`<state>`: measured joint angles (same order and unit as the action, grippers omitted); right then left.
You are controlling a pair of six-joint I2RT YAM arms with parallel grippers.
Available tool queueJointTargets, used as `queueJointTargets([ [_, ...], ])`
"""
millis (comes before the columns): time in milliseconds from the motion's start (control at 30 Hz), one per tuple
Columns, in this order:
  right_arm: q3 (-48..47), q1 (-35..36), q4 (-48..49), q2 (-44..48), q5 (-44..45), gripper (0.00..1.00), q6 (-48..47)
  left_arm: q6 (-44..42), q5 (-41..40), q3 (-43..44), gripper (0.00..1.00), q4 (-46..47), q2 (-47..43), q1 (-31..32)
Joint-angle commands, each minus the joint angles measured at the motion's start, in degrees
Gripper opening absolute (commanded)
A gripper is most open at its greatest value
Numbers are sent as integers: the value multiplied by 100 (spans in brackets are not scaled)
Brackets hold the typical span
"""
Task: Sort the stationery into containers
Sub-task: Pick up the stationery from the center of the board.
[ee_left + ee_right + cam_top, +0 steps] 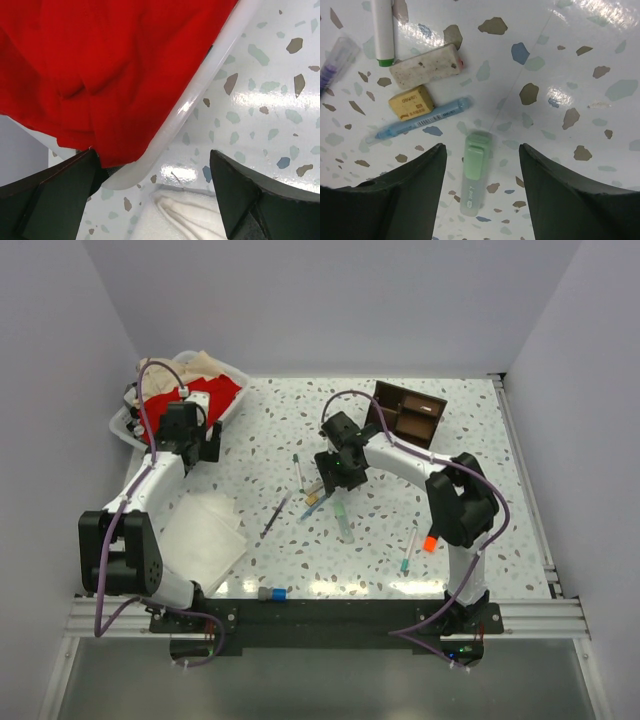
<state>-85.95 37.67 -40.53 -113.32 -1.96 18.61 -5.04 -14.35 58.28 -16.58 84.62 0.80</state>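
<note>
Right gripper point(481, 150) straddles pale green marker point(472, 195); arm point(400, 457) stretched forward.

1. Tan eraser point(411, 103): dark printed lines, too small to read.
2. Blue pen point(420, 119): dark lettering along the barrel, not legible.
3. Pale green highlighter point(476, 175): small white marking low on the barrel, unreadable.

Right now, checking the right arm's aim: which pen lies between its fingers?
The pale green highlighter, alone inside the open right gripper; the blue pen and white marker lie outside it.
</note>
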Motion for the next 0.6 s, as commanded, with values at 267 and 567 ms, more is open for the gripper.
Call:
queueJointTargets([
  [267, 166, 258, 54, -182, 178, 63, 151, -15, -42, 61, 100, 497, -139, -45],
  [567, 193, 258, -148, -392, 178, 58, 222, 12, -42, 131, 100, 533, -95, -53],
])
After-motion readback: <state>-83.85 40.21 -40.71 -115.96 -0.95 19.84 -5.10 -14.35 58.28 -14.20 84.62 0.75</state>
